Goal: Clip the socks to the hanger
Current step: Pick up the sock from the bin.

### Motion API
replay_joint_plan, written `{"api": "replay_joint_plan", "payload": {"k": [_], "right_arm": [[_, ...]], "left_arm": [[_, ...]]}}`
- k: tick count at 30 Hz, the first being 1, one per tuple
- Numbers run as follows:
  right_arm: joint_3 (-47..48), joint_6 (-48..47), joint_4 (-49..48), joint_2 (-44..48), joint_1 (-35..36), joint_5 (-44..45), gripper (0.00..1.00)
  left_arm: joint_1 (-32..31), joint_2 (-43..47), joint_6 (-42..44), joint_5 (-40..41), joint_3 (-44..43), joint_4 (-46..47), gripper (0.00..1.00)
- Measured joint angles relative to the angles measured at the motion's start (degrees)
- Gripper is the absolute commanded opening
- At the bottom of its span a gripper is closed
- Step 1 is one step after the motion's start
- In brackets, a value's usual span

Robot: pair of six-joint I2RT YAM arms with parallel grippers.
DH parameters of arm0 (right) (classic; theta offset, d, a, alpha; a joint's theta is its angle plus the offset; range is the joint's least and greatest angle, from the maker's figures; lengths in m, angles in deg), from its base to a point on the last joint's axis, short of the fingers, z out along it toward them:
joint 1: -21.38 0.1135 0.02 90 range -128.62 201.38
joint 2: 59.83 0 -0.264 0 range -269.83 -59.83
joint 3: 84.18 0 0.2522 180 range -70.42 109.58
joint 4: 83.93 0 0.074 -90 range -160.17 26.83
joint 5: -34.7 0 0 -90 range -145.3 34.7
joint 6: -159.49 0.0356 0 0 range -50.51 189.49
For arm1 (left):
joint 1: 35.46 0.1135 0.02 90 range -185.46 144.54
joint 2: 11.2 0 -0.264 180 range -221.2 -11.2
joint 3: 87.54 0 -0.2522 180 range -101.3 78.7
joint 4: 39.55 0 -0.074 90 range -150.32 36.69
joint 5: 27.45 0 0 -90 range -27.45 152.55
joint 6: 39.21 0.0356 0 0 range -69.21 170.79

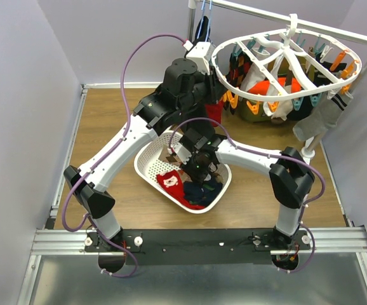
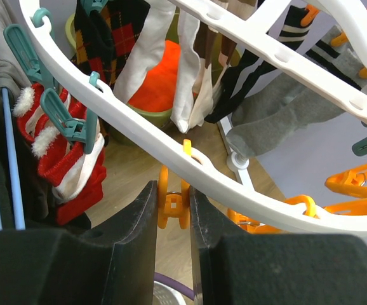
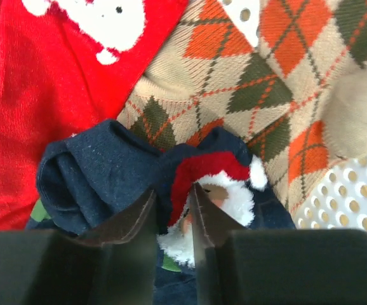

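The white oval hanger (image 1: pixel 285 47) hangs at the back right, with several socks clipped on it. My left gripper (image 1: pixel 216 107) is raised to its near rim (image 2: pixel 234 184). In the left wrist view it (image 2: pixel 173 190) is shut on a dangling orange clip (image 2: pixel 173 204). A red sock with white trim (image 2: pixel 69 165) hangs from a teal clip (image 2: pixel 69 121) beside it. My right gripper (image 1: pixel 199 178) is down in the white basket (image 1: pixel 146 175). It (image 3: pixel 173 194) is shut on a fold of a navy sock with a Santa face (image 3: pixel 94 171). An argyle sock (image 3: pixel 234 82) and a red sock (image 3: pixel 56 95) lie beside it.
A grey sock (image 1: pixel 323 117) hangs at the hanger's right, beside the rack pole (image 1: pixel 310 149). A dark garment on a blue hanger (image 1: pixel 202 28) hangs at the back. A green tub with orange cloth (image 2: pixel 164 82) stands under the hanger. Walls close in left and right.
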Motion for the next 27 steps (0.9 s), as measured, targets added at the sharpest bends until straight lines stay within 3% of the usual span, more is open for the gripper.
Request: {"api": "replay_joint_plan", "payload": {"k": [2, 6, 14, 20, 27], "right_arm": [[-0.55, -0.07, -0.15, 0.07, 0.0, -0.44, 0.18], [-0.87, 1.05, -0.81, 1.14, 0.0, -1.27, 0.01], [-0.87, 10.03, -15.19, 5.16, 0.04, 6.32, 0.02], [-2.91, 17.75, -28.46, 3.43, 0.0, 16.85, 0.21], [-6.14, 21.81, -31.76, -1.86, 0.17, 14.82, 0.45]], "left_arm": [[-0.09, 0.11, 0.0, 0.0, 0.39, -0.02, 0.0], [-0.2, 0.15, 0.0, 0.0, 0.87, -0.02, 0.0], [-0.2, 0.79, 0.0, 0.0, 1.62, 0.0, 0.0], [-0.2, 1.01, -0.02, 0.02, 2.19, 0.33, 0.0], [-0.2, 1.01, -0.02, 0.02, 2.27, 0.48, 0.0]]}}
